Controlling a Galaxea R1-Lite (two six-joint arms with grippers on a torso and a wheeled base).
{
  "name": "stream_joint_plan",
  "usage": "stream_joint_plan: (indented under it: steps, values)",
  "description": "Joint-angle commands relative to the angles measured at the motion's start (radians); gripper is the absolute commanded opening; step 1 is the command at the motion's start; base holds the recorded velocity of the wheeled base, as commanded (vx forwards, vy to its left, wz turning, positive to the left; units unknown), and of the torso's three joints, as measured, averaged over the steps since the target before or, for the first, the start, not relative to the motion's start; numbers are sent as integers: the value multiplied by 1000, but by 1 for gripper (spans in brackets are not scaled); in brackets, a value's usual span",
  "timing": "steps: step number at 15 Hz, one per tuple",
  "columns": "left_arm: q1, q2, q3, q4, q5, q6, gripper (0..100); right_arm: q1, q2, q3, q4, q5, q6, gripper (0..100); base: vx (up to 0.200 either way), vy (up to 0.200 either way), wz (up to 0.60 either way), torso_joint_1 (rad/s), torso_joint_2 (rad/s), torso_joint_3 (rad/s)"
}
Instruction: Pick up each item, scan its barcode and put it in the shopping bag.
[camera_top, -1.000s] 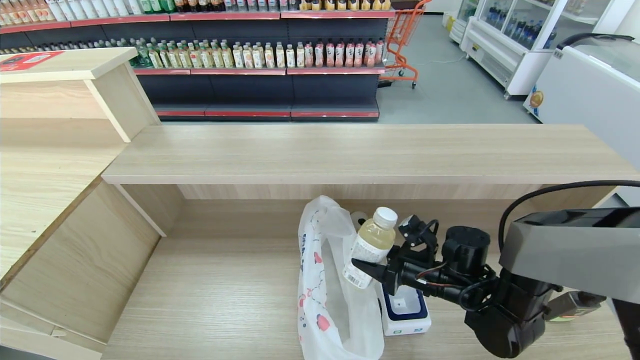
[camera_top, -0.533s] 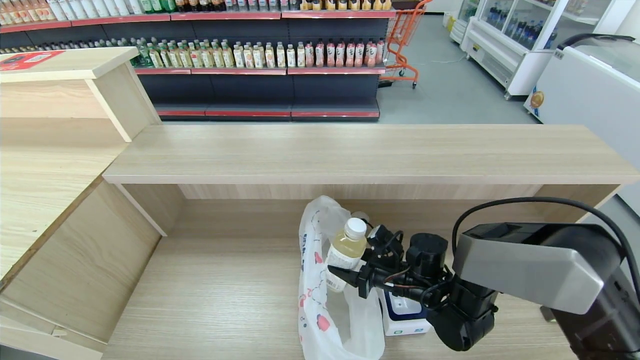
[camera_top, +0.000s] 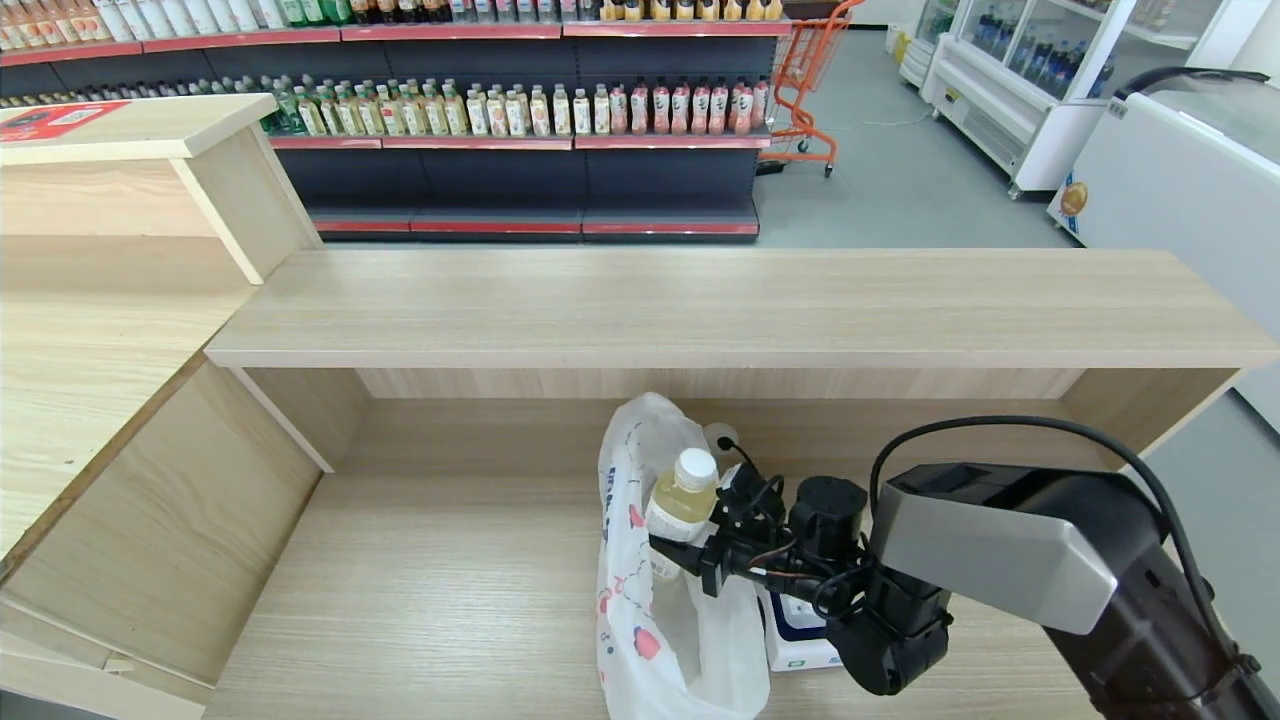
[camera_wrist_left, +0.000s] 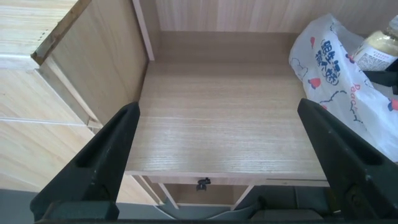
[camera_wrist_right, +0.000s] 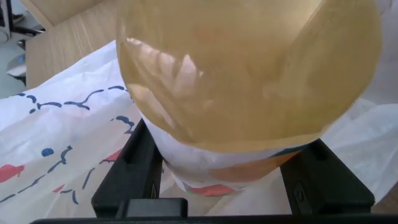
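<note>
Bottle (camera_top: 682, 497) rides upright in your right gripper (camera_top: 688, 548), jaws pinching its lower body, base low inside the bag (camera_top: 625, 600). It looks lined up for a straight drop. Scanner (camera_top: 800, 640) stands just beside the bag. Left gripper (camera_wrist_left: 217, 109) hangs spread, holding nothing, well apart.

pale wooden counter (camera_top: 430, 590) with shopping bag (camera_top: 640, 620) and, seemingly, a white scanner (camera_top: 790, 650)

My right arm (camera_top: 985, 555) wears a grey, angular shell over matte black joints. A thick black cable (camera_top: 1000, 421) arches above it, and thin red and black wires (camera_top: 778, 560) bunch at the wrist. The right end effector (camera_top: 680, 540) has tapered black fingers (camera_top: 668, 546). The left end effector (camera_wrist_left: 217, 168) has two broad black fingers (camera_wrist_left: 93, 168).
</note>
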Motion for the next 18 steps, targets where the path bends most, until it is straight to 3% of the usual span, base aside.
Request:
stream_joint_plan:
  steps: [1, 3, 4, 9, 11, 18]
  values:
    - [0, 0, 0, 0, 0, 0, 100, 1, 34, -23, 1, 0, -12, 0, 0, 0, 0, 0, 0, 0]
    - [-1, 0, 0, 0, 0, 0, 100, 0, 43, -22, 1, 0, -37, 0, 0, 0, 0, 0, 0, 0]
    - [-1, 0, 0, 0, 0, 0, 100, 0, 40, -23, 1, 0, -37, 100, 0, 0, 0, 0, 0, 0]
    - [0, 0, 0, 0, 0, 0, 100, 17, -131, 66, 1, -18, 52, 100, 0, 0, 0, 0, 0, 0]
    - [0, 0, 0, 0, 0, 0, 100, 32, -304, 201, 1, -20, 180, 100, 0, 0, 0, 0, 0, 0]
    - [-1, 0, 0, 0, 0, -2, 100, -224, -531, 564, 1, -20, 157, 100, 0, 0, 0, 0, 0, 0]
